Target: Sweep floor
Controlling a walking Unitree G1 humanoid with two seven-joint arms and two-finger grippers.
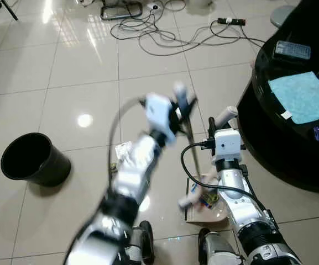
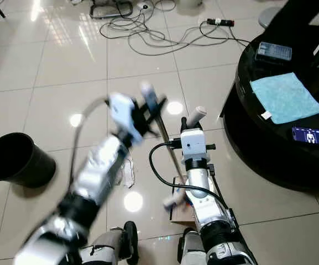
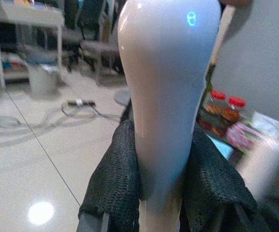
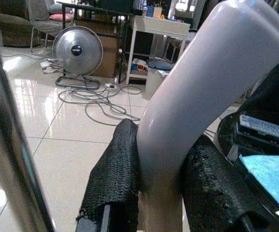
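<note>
My left gripper [image 1: 179, 109] is shut on the white grip of a broom [image 1: 179, 91], blurred, raised over the floor. The white grip [image 3: 161, 96] sits between the black fingers [image 3: 115, 183]. The broom's metal shaft [image 1: 192, 149] slants down to its head beside a tan dustpan [image 1: 206, 210] that holds bits of trash at my feet. My right gripper [image 1: 225, 126] is shut on the dustpan's white handle [image 4: 202, 82], and the shaft [image 4: 4, 135] passes close beside it. A crumpled wrapper [image 1: 123, 150] lies on the tiles, partly behind my left arm.
A black bin [image 1: 35, 160] stands open on the floor at the left. At the right is a round black table [image 1: 275, 138] with a teal cloth [image 1: 303, 95] and a phone [image 1: 292, 51]. Cables [image 1: 165, 27] and a power strip [image 1: 231, 21] sprawl across the far tiles.
</note>
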